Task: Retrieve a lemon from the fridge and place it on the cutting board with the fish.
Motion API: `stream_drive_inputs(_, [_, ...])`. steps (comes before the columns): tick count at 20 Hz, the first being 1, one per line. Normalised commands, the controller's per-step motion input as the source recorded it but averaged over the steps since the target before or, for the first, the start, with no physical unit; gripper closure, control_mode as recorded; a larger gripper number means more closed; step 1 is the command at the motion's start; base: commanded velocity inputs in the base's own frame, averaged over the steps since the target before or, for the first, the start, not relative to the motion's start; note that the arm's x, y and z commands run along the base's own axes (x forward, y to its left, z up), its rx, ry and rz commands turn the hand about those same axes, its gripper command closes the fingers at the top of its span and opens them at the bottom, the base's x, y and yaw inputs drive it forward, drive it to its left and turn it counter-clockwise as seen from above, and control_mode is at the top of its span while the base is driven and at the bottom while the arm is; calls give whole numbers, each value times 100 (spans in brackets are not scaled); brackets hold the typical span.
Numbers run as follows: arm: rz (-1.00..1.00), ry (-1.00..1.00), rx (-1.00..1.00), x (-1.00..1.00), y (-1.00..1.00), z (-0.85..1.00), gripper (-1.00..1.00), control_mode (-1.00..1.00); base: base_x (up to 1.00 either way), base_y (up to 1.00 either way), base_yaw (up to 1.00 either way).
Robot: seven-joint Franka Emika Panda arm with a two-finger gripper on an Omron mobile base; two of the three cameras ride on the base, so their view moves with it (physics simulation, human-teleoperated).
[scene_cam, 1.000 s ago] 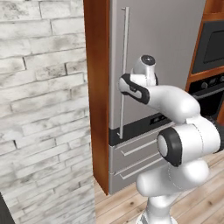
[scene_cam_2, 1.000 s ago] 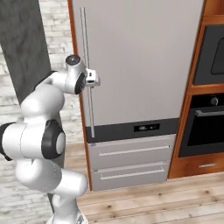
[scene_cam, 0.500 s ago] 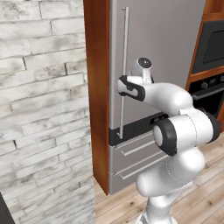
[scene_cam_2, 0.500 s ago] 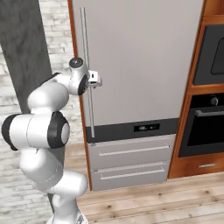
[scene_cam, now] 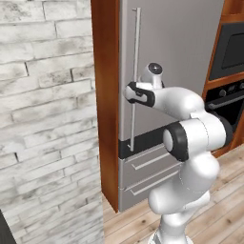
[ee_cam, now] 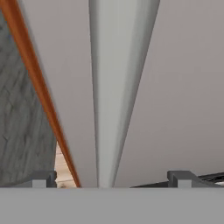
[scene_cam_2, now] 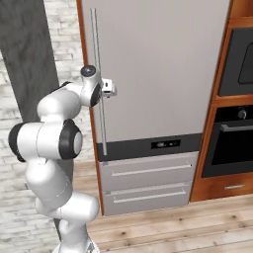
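The claw, its fingers spread wide apart and holding nothing, straddles the long vertical bar handle of the closed fridge, evidently lined up to grasp it and pull the door open, the lemon presumably inside and unseen.

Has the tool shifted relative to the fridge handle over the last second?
Yes. In the left base view the tool has closed in leftward on the fridge handle; a second ago it sat slightly right of the bar. The fridge is shut.
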Motion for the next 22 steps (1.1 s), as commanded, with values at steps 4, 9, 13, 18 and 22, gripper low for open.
stream_drive_inputs(4, [0,-5,0,24,1,-6,-100,-100,0,0,0])
stream_drive_inputs(9, [0,-6,0,26,0,-5,-100,-100,0,0,0])
stream_drive_inputs(13, [0,-8,0,26,0,-5,-100,-100,0,0,0])
stream_drive_inputs(18, [0,-6,0,25,0,-4,100,-100,0,0,0])
stream_drive_inputs(22, [0,-4,0,22,0,0,100,-100,0,0,0])
